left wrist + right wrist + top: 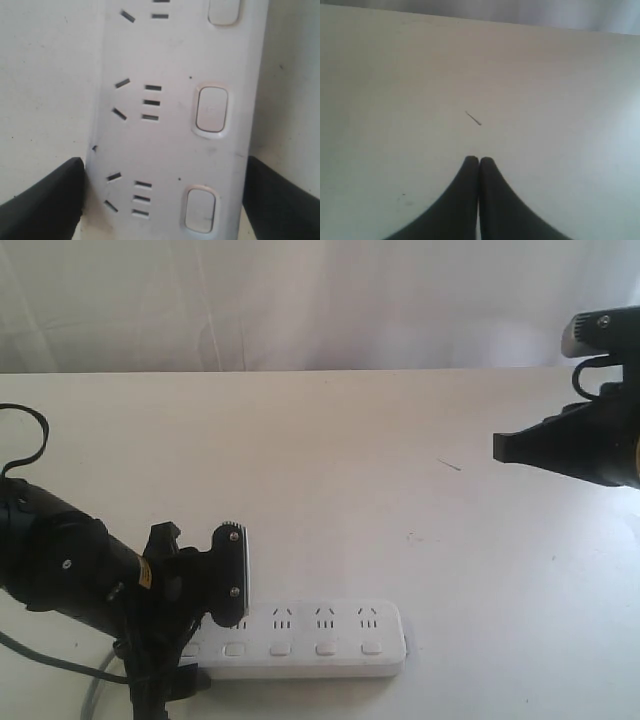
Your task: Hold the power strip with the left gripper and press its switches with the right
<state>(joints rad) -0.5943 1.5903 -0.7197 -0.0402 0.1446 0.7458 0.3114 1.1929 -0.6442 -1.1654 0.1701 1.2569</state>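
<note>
Cord: a grey cord point(95, 692) leaves the strip's left end near the worktop's front-left corner, partly hidden under the left arm.
Power strip: the power strip point(330, 638) lies flat on the white worktop point(330, 470), parallel to the front edge and close to it, left of the middle. Its right end is bare and its left end sits under the left gripper.
Switches: the switches point(325, 648) run in a row along the strip's side nearest the front edge, with the outlet slots behind them. Nothing touches the ones in view, and the left wrist view shows three of them close up.
Left gripper: the left gripper point(200, 568) reaches in low from the front-left corner and straddles the strip's left end across its width.
Left jaws: they are spread wide. In the left wrist view one black finger point(45, 205) meets one long edge of the strip and the other meets the opposite edge, so the strip is clasped between them.
Mark: a small dark line point(450, 465) lies on the bare worktop, right of the middle.
Right gripper: the right gripper point(503, 447) hangs above the worktop by its right edge, well apart from the strip.
Right jaws: the fingertips are pressed together with nothing between them, touching nothing.
Backdrop: a pale cloth point(300, 300) hangs behind the far edge.
</note>
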